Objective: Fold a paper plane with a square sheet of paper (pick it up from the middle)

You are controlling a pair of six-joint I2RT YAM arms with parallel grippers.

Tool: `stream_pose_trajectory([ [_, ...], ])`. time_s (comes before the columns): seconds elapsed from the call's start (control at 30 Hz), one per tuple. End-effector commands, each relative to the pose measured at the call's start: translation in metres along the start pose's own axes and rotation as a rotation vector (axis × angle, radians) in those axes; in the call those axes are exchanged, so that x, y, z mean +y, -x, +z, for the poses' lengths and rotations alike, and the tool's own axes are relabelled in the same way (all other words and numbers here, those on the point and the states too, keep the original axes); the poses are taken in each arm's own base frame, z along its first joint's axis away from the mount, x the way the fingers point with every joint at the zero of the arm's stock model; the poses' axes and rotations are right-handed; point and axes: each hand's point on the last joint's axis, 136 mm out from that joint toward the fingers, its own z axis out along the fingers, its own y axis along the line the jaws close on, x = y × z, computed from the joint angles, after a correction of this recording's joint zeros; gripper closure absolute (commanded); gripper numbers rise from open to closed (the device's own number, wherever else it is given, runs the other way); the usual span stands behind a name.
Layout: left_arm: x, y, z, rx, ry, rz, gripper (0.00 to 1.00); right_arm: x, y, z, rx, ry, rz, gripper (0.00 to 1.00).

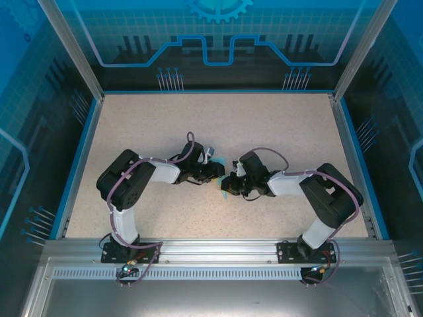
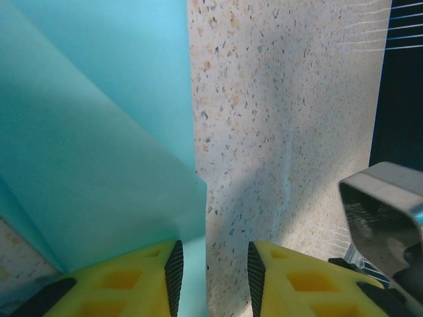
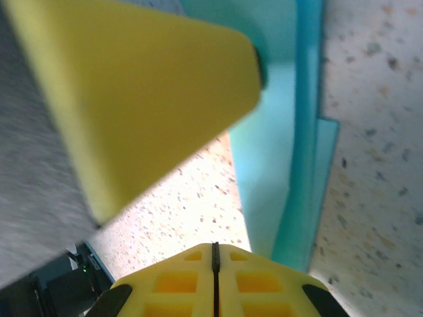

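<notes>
The cyan-blue sheet of paper (image 2: 99, 132) lies on the speckled table, folded into overlapping layers with a straight edge down the middle of the left wrist view. My left gripper (image 2: 213, 281) is open; the paper's edge reaches into the gap beside the left finger (image 2: 173, 274). In the right wrist view the paper (image 3: 277, 165) shows a raised darker fold along its right side. My right gripper (image 3: 213, 254) is shut, with nothing seen between its pads, just left of the paper. From above, both grippers (image 1: 217, 173) (image 1: 232, 181) meet over the paper (image 1: 226, 190), hiding most of it.
The left gripper's yellow finger (image 3: 132, 92) looms large and blurred in the right wrist view. A grey housing (image 2: 386, 211) sits at the right of the left wrist view. Blue rails (image 1: 78, 158) and tinted walls surround the table (image 1: 198, 125).
</notes>
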Motion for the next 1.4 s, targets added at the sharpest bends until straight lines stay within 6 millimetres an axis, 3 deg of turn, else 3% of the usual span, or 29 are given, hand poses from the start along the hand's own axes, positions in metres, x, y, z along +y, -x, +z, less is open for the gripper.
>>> stream_pose_trajectory([
  [0.0,0.025,-0.017,0.008,0.058,0.082,-0.019,0.65,-0.02,-0.014,0.003,0.052,-0.034,0.018,0.93],
  [0.27,0.028,-0.018,0.009,0.06,0.089,-0.026,0.65,-0.039,-0.026,0.001,0.082,-0.091,0.045,0.93],
  [0.4,0.028,-0.019,0.008,0.061,0.088,-0.024,0.65,-0.025,-0.021,-0.007,0.055,-0.065,0.02,0.93],
  [0.57,0.027,-0.019,0.009,0.063,0.087,-0.024,0.65,0.007,-0.005,-0.013,0.019,0.02,-0.023,0.92],
  [0.73,0.027,-0.019,0.01,0.067,0.086,-0.024,0.65,0.013,0.011,-0.001,-0.002,0.045,0.008,0.92],
  [0.93,0.027,-0.019,0.009,0.067,0.086,-0.024,0.65,-0.003,0.016,0.012,-0.002,-0.006,0.041,0.92],
  [1.17,0.028,-0.019,0.009,0.065,0.09,-0.024,0.65,-0.044,-0.015,0.011,0.059,-0.092,0.098,0.93],
  [1.37,0.03,-0.02,0.01,0.066,0.097,-0.029,0.66,-0.044,-0.027,0.001,0.075,-0.091,0.082,0.93],
])
